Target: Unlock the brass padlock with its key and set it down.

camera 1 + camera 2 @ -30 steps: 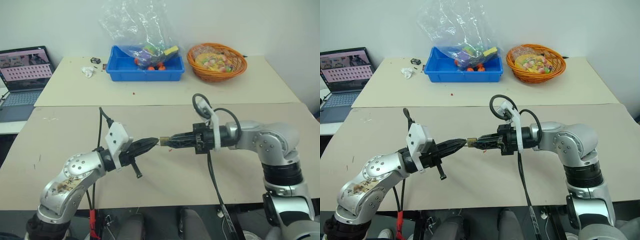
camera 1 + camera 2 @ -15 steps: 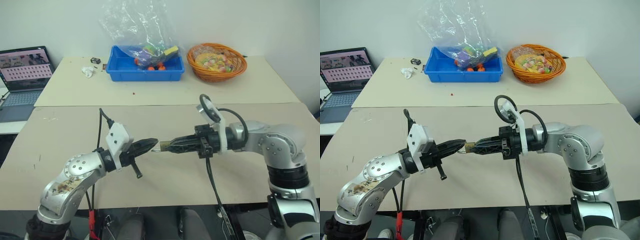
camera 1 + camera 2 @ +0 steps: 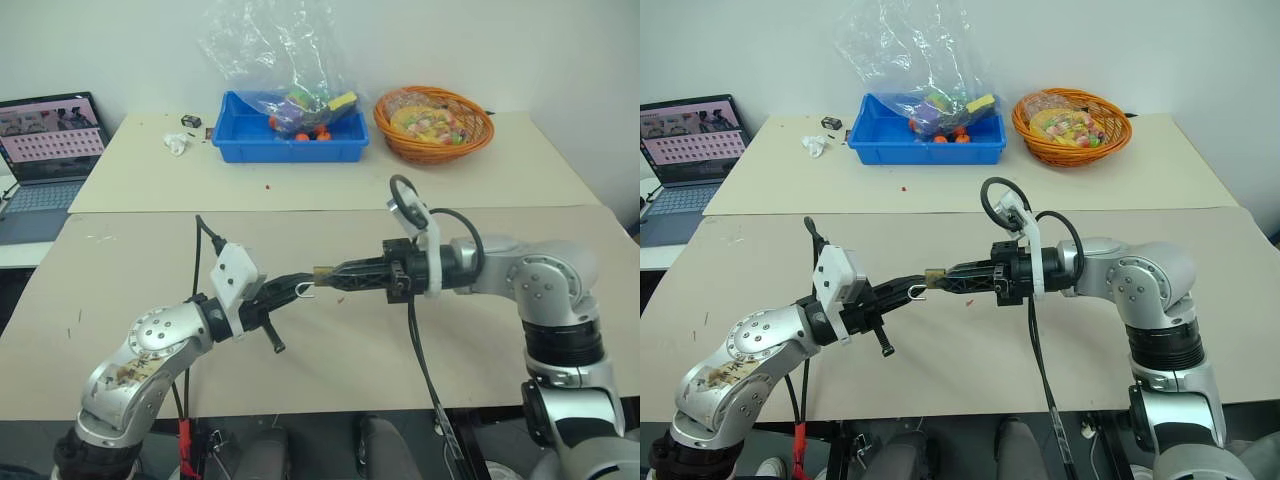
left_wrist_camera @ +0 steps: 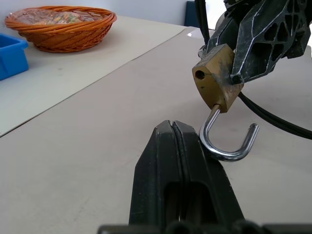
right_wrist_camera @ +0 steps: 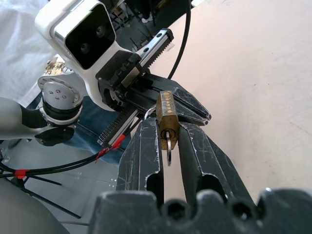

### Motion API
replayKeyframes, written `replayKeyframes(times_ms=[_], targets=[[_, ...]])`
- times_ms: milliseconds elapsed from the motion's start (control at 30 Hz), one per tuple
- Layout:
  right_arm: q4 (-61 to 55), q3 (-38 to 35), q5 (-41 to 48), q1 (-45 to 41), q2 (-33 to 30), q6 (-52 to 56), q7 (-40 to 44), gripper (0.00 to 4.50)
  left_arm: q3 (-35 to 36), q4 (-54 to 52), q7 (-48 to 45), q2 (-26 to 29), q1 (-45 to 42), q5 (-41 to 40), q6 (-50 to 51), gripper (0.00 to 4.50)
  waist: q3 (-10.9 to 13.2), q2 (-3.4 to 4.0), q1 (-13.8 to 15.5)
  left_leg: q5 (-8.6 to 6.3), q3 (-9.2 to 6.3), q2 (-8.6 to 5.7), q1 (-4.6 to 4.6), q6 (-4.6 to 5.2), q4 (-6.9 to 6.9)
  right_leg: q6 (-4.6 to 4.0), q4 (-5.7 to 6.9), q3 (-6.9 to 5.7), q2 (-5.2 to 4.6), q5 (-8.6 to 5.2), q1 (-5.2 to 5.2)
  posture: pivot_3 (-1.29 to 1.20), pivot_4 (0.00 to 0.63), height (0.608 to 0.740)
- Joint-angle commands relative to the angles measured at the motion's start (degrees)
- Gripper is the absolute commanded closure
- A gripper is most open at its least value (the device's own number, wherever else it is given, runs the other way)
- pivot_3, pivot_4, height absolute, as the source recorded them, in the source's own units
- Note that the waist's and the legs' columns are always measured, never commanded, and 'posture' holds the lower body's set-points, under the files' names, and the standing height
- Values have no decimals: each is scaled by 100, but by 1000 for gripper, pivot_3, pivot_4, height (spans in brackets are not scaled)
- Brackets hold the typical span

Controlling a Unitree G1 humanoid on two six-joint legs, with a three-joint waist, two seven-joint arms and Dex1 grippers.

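Brass body of the padlock (image 4: 218,77) was pinched between your right gripper (image 5: 168,146) fingers, held in the air over the front table (image 3: 330,360), and the silvery shackle (image 4: 227,141) hung swung open with one leg still in the body. So I'd say the unlocking step was basically done. The key (image 5: 168,148) looked still seated in the keyhole, facing the right wrist. Your left gripper (image 4: 174,146) had its fingers pressed fully together with nothing between them, tip just beside the shackle. What was left was the set-down: lower the right hand to a bare patch of table, then let go gently so the little lock doesn't skitter.
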Motion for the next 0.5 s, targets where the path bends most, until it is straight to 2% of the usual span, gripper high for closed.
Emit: replayKeyframes(times_ms=[33,300,500], targets=[[49,-374,303,-210,1,79,-49,4385,51,-107,-36,-20,13,-69,-98,4433,0,0,3,0,0,0,0,0,0,0,0,0,0,0,0,0,150,728],[902,-589,463,-364,-60,538,-190,4385,17,0,-67,115,106,290,-301,4433,0,0,-5,0,1,0,1,0,-1,0,0,0,1,0,0,0,150,728],[2205,725,-875,-149,-428,160,248,4385,-75,-86,-624,702,231,833,-951,4433,0,0,5,0,7,-2,0,0,0,-1,-2,1,0,0,2,0,150,728]])
